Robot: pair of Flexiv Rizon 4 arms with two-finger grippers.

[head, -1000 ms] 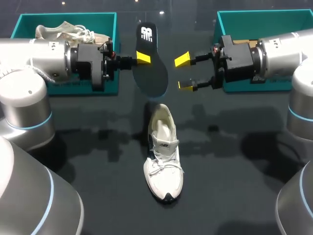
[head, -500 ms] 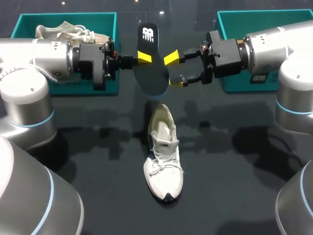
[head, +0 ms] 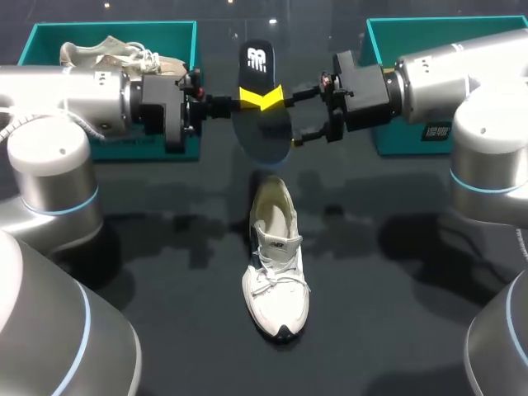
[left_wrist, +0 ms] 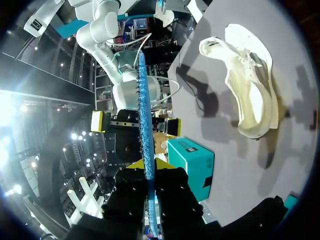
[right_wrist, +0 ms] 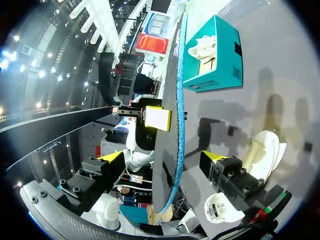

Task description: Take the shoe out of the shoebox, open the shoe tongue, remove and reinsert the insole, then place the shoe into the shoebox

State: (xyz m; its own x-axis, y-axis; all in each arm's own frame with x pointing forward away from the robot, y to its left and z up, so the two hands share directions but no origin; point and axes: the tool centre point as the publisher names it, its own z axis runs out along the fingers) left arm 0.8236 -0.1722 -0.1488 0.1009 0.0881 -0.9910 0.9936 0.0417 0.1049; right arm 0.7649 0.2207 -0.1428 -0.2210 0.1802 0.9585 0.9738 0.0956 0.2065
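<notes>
**Insole held in the air between two grippers, shoe on the table**

- Insole (head: 262,124): dark, with a white mark at its far end. It hangs above the table (head: 165,313), between the two boxes and just far of the shoe. Both wrist views show it edge on, with a blue rim (left_wrist: 142,100) (right_wrist: 172,100).
- Left gripper (head: 247,97): comes in from the left and is clamped on the insole's left edge. In the left wrist view the yellow tips (left_wrist: 148,165) press the insole from both sides.
- Right gripper (head: 285,119): comes in from the right, at the insole's right edge and just beside the left gripper. Its fingers are spread wide, one on each side of the insole. The right wrist view (right_wrist: 165,157) shows a gap at each finger, so neither finger grips the insole.
- Shoe (head: 275,260): white and laced. It stands on its sole at mid-table with the toe near and the heel far, and its mouth faces up. It is outside both boxes and no gripper touches it. It also shows in the wrist views (left_wrist: 250,90) (right_wrist: 265,150).
- Left box (head: 33,41): teal, at far left behind the left arm.
- Second shoe (head: 107,54): pale, lying inside the left box.
- Right box (head: 379,33): teal, at far right, partly hidden by the right arm.
</notes>
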